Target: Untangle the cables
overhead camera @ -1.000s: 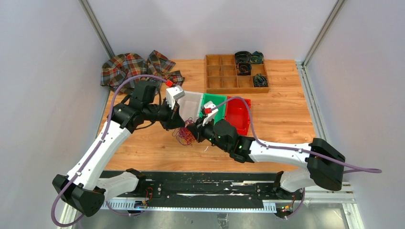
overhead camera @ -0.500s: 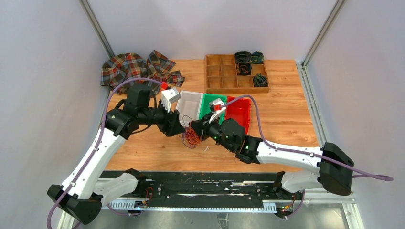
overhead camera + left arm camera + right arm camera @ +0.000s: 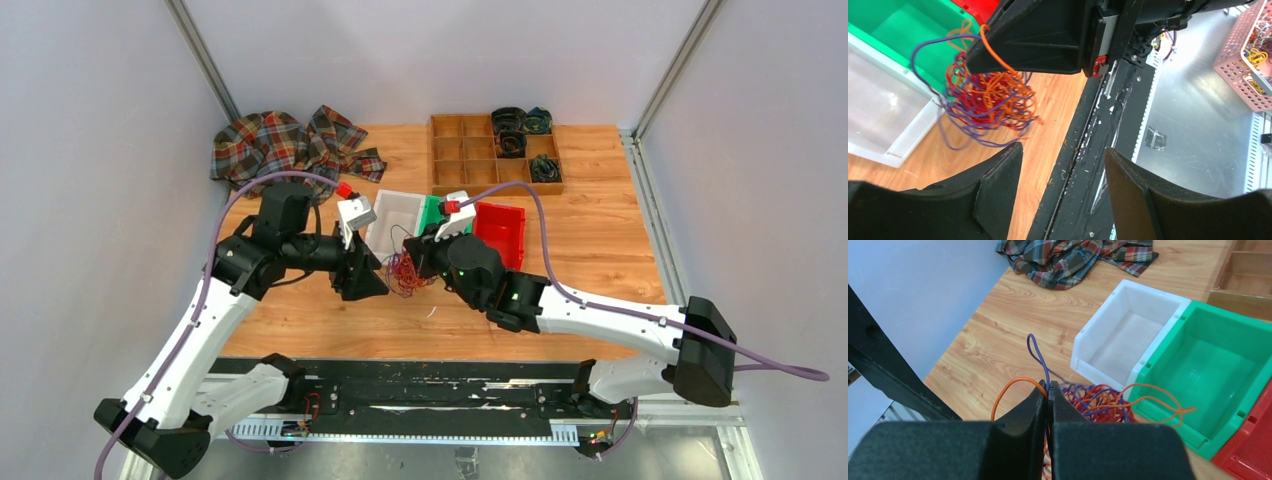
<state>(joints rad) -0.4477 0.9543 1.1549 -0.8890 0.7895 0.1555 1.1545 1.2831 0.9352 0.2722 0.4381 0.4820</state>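
A tangle of red, orange and purple cables (image 3: 404,272) hangs from my right gripper (image 3: 420,260), just in front of the white bin. In the right wrist view the right gripper (image 3: 1048,386) is shut on a purple and an orange strand, and the rest of the cables (image 3: 1098,402) bunch beyond its fingertips. My left gripper (image 3: 372,282) is to the left of the bundle and apart from it. The left wrist view shows the left gripper (image 3: 1063,152) open and empty, with the cables (image 3: 988,100) dangling under the right gripper's black fingers (image 3: 1038,35).
A white bin (image 3: 393,222), a green bin (image 3: 431,211) and a red bin (image 3: 500,236) stand side by side behind the cables. A wooden compartment tray (image 3: 470,160) holding coiled cables sits at the back, and a plaid cloth (image 3: 285,140) lies at the back left.
My left gripper has opened, let go of the cables and moved slightly toward the front. My right gripper has carried the tangle up and toward the bins.
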